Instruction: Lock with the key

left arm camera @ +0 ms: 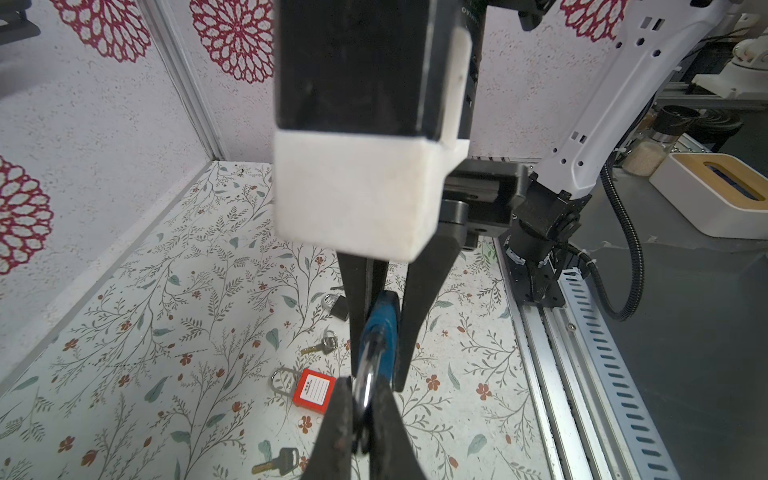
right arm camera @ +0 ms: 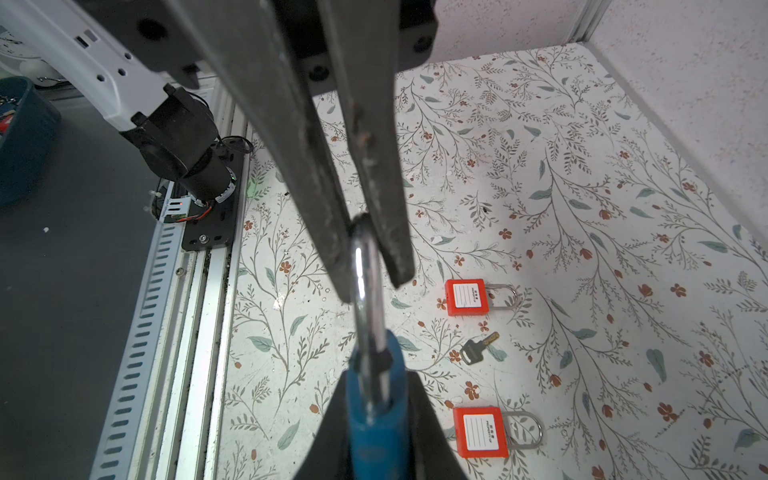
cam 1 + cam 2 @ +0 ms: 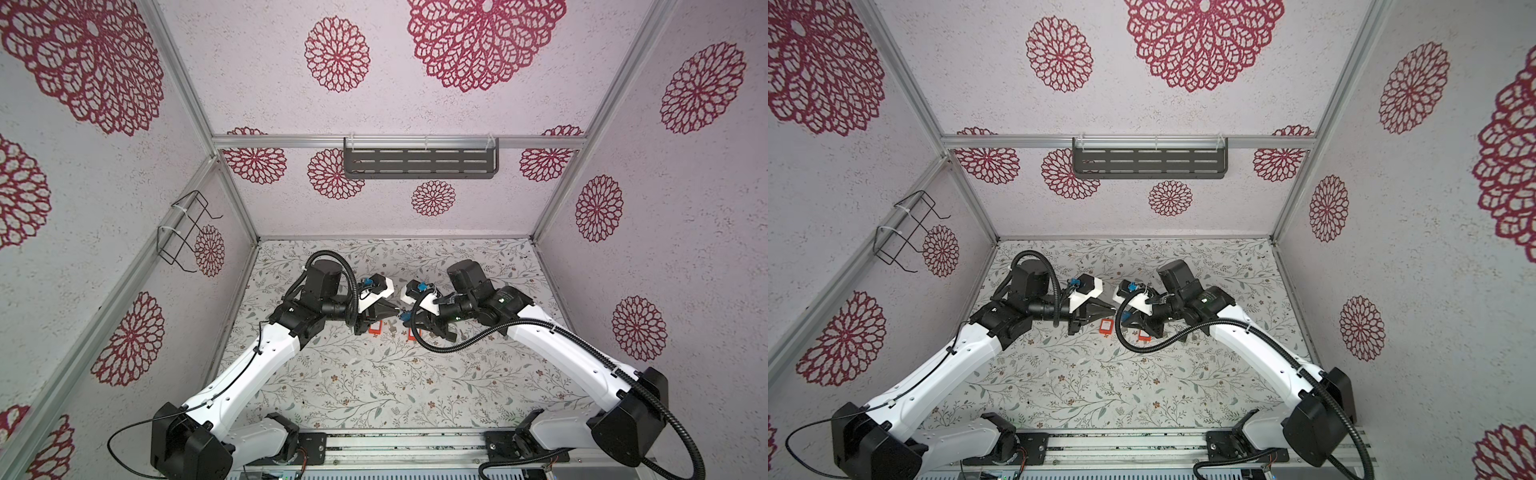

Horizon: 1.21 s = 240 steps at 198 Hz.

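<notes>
A blue padlock (image 2: pixel 374 432) hangs in the air between my two grippers above the flowered table. In the right wrist view my right gripper (image 2: pixel 377 380) is shut on its blue body. My left gripper (image 1: pixel 362 399) is shut on its steel shackle (image 1: pixel 365 374), pinching the top of the loop. In both top views the two grippers meet tip to tip at mid-table, left gripper (image 3: pixel 394 311) and right gripper (image 3: pixel 406 319). A black-headed key (image 2: pixel 478 347) lies loose on the table below. A small silver and brass key (image 1: pixel 319 345) lies further off.
Two red padlocks (image 2: pixel 465 297) (image 2: pixel 480 432) lie flat on the table under the grippers. A small black padlock (image 1: pixel 337 306) lies nearby. A metal rail (image 2: pixel 174 332) runs along the table's front edge. Patterned walls close in three sides.
</notes>
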Each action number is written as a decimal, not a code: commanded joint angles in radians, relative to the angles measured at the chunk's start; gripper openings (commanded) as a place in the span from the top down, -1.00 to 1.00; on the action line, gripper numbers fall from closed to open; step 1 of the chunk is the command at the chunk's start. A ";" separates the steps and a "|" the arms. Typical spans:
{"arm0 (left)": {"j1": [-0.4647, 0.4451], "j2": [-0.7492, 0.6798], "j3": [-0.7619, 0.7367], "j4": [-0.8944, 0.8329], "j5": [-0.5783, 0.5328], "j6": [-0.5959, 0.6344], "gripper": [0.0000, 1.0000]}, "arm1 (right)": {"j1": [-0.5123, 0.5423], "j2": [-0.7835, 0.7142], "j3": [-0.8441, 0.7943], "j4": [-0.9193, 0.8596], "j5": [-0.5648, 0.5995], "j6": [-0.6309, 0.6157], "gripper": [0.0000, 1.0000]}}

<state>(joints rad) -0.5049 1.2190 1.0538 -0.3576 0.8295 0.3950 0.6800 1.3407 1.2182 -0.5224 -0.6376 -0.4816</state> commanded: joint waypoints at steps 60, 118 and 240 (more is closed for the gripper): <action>-0.047 0.034 0.021 -0.039 0.059 0.037 1.00 | -0.007 -0.073 -0.006 0.174 -0.079 0.033 1.00; -0.067 0.047 0.011 -0.049 0.062 0.046 1.00 | -0.010 -0.060 0.017 0.202 -0.123 0.056 1.00; -0.101 0.106 0.008 -0.047 0.053 0.063 1.00 | -0.019 -0.033 0.071 0.321 -0.159 0.083 1.00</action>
<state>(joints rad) -0.5362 1.2781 1.0782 -0.3515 0.8391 0.4202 0.6567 1.3254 1.1854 -0.5022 -0.6819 -0.4637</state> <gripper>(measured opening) 0.094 0.177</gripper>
